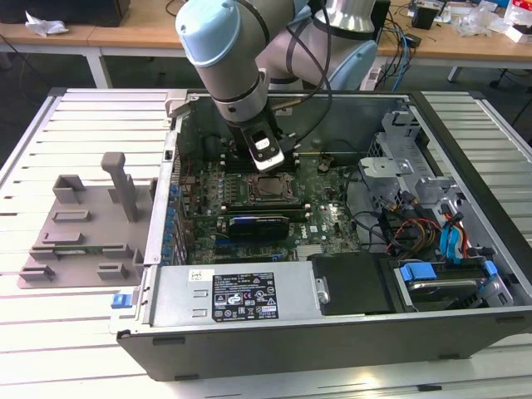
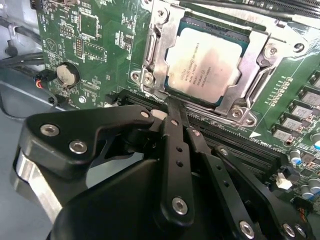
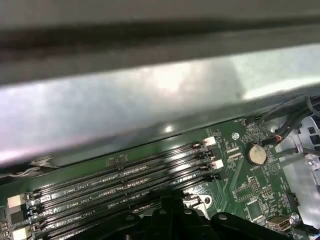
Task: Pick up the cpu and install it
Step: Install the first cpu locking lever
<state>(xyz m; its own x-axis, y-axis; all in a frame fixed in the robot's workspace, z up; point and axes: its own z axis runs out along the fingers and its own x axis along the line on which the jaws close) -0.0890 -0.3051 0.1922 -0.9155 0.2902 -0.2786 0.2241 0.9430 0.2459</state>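
Green motherboard (image 2: 100, 55): cpu (image 2: 207, 65) seated in socket frame (image 2: 240, 107); gripper (image 2: 175, 107) beside.

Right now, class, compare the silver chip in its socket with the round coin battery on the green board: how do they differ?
The chip is square, while the coin battery is round. The chip is clearly larger than the battery. The chip lies inside a metal socket frame, whereas the battery sits in a small holder on open board. The chip is close to the gripper; the battery lies farther off. Both are silvery, flat and mounted on the same green board.
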